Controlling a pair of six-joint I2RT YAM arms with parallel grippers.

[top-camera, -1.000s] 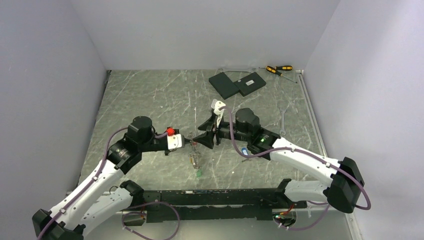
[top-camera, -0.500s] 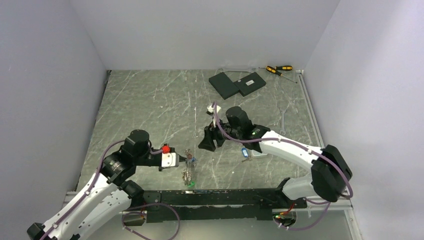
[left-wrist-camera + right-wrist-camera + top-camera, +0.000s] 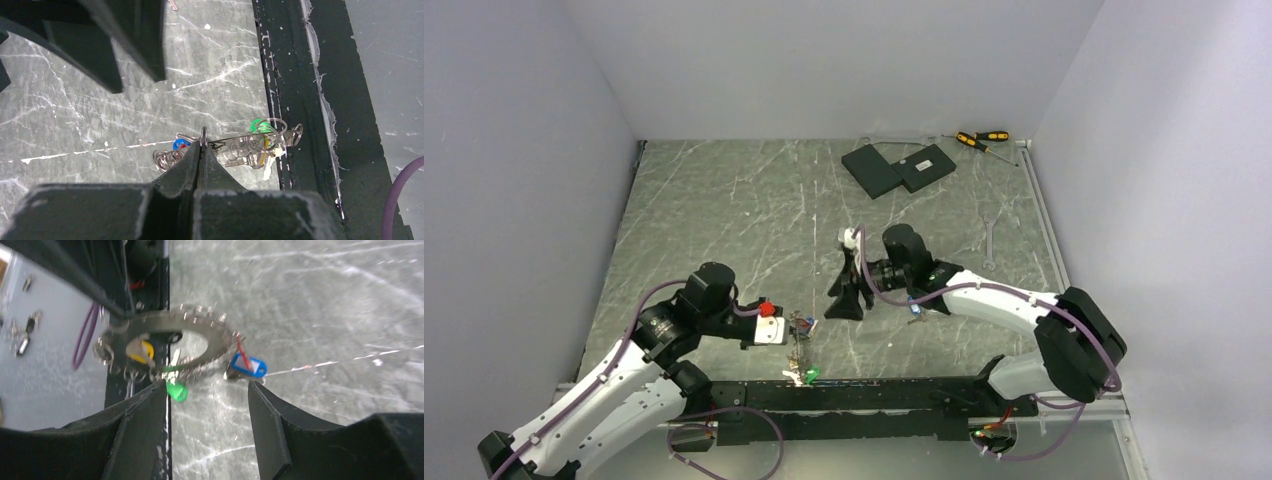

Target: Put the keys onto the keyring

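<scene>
Left gripper (image 3: 794, 324) is clamped shut on the keyring (image 3: 801, 350). The left wrist view shows both fingers pressed together on the thin wire, with the ring seen edge-on. The keyring hangs from that pinch low over the near part of the bench (image 3: 724, 200), just beside the black rail (image 3: 874, 395) at the front edge. I can't tell whether the bottom keys touch the surface.

Many small grey keys are fanned around the ring (image 3: 210, 325), blurred in the right wrist view. The coloured keys are in the bunch:
- The green tag (image 3: 176, 391) is at the lower side, nearest the rail.
- The blue tag (image 3: 248, 365) is out at the bench side on a red loop.
- The yellow one (image 3: 140, 351) sits inside the ring's outline.

Green (image 3: 257, 124) and blue (image 3: 179, 144) also show in the left wrist view.

Right gripper (image 3: 844, 298) has its jaws spread and holds nothing. It is tipped down toward the bench, just right of the keyring and apart from it, with the ring framed between its fingers (image 3: 140, 430) in its own camera.

A small blue thing (image 3: 913, 307) lies on the bench under the right forearm (too small to identify). Two black slabs (image 3: 897, 167) and the screwdrivers (image 3: 981, 138) are at the far edge, well apart from both arms.
</scene>
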